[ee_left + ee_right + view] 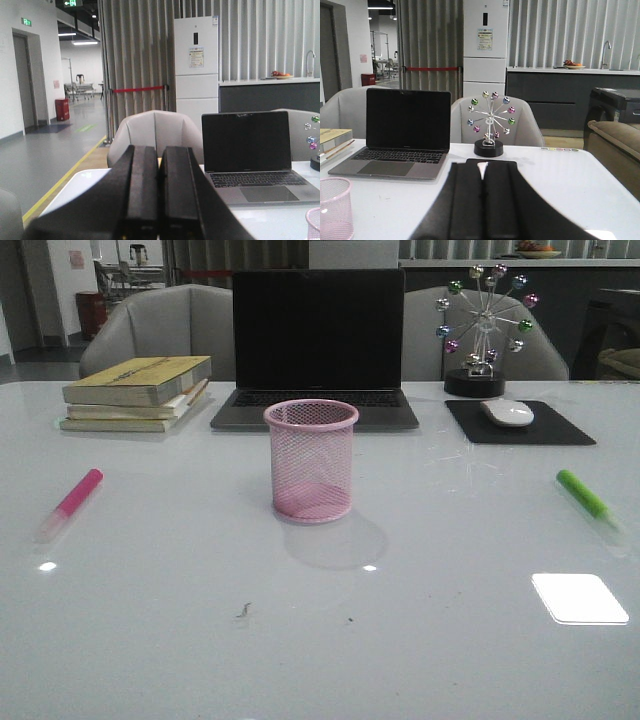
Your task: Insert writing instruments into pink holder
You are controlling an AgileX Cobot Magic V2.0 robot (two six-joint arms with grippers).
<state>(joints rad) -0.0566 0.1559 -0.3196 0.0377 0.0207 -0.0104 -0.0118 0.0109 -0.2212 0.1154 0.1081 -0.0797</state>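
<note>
Two markers (68, 503) flank empty pink holder (311, 460), both arms' fingers (159, 195) pressed together, no legible writing.

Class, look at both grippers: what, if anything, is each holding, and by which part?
Nothing. Left gripper and right gripper are shut and empty; both markers lie on the table.

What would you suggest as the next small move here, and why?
Probably open the left gripper and reach toward the pink marker: both markers lie flat on the table, the pink holder looks empty, and both grippers are shut and hold nothing.
</note>
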